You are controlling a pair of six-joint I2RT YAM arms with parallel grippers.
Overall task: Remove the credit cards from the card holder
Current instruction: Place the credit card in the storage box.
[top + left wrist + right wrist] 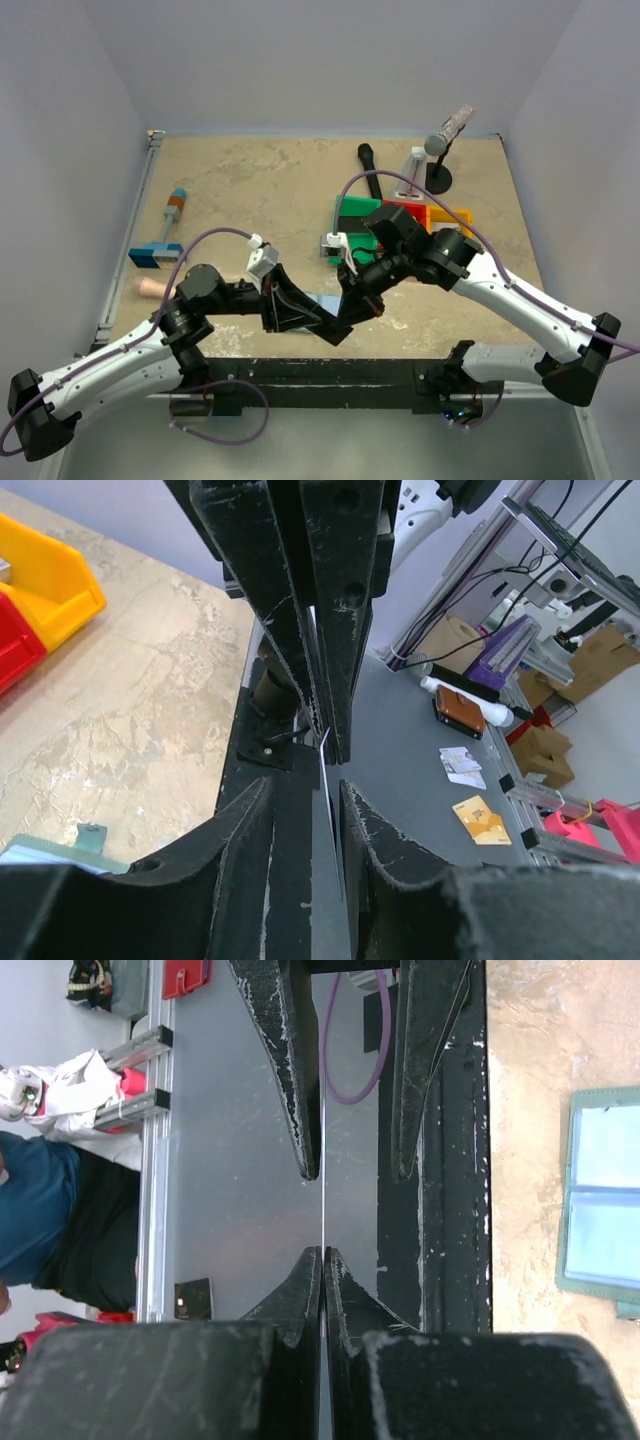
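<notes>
Top: left gripper [335, 325] and right gripper [352, 305] meet tip to tip above the near edge of the surface [260, 190]. A pale blue corner of the card holder [322, 300] shows under them. Bins [405, 213] sit close together, behind the right wrist.

Left wrist: right gripper [328, 735] is pressed together on the credit card [325, 770], seen edge-on. Left gripper [315, 810] is spread, one finger on each side of the card.

Right wrist: right gripper [322, 1252] pinches the card [322, 1210]. Left gripper [355, 1170] is spread; the card is nearly against one finger, with a wide gap to the other. The holder [600, 1200] lies open and flat, beside the black edge rail [450, 1160].
</notes>
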